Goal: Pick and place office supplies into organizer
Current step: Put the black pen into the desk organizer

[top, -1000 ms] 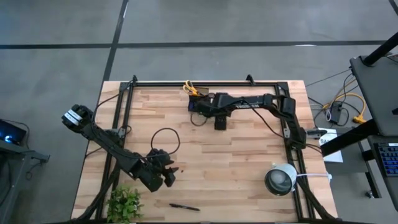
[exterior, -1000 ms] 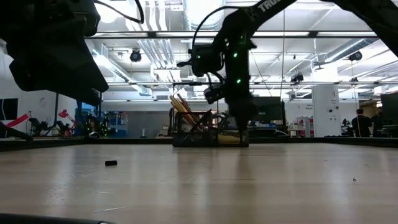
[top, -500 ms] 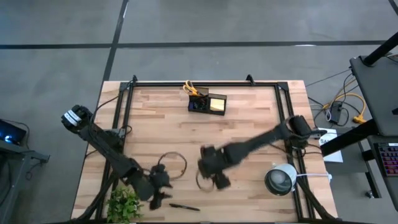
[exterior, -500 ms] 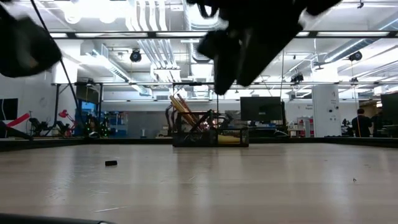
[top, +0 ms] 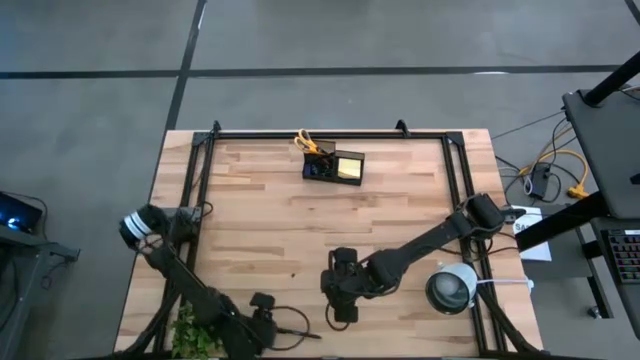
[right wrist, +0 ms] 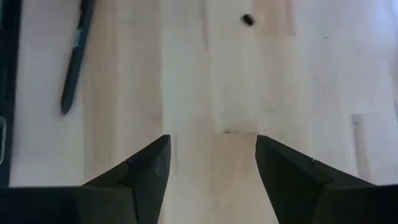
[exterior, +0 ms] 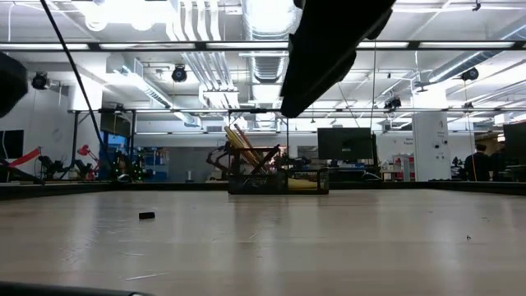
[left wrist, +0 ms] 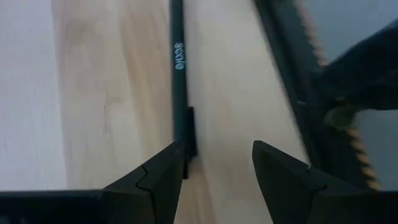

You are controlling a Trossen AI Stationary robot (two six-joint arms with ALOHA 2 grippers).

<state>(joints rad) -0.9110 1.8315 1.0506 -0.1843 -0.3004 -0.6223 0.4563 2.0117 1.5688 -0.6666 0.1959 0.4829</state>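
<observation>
The dark organizer stands at the table's far edge with the yellow-handled scissors and the yellow sticky-note pad in it; the low view also shows it. A thin black pen lies on the table near the front edge. My left gripper is open just over the pen's end, which lies close beside one finger. My right gripper is open and empty over bare wood at the front middle. A tiny black clip and the pen lie ahead of it.
A round grey-white lamp stands at the front right, close to my right arm. A green plant stands at the front left beside my left arm. A black frame rail runs along the table's edge near my left gripper. The clip also shows in the low view.
My right gripper has swung from the organizer at the far edge across the table to the front middle, and is empty. My left gripper has gone toward the near edge, down to the pen.
</observation>
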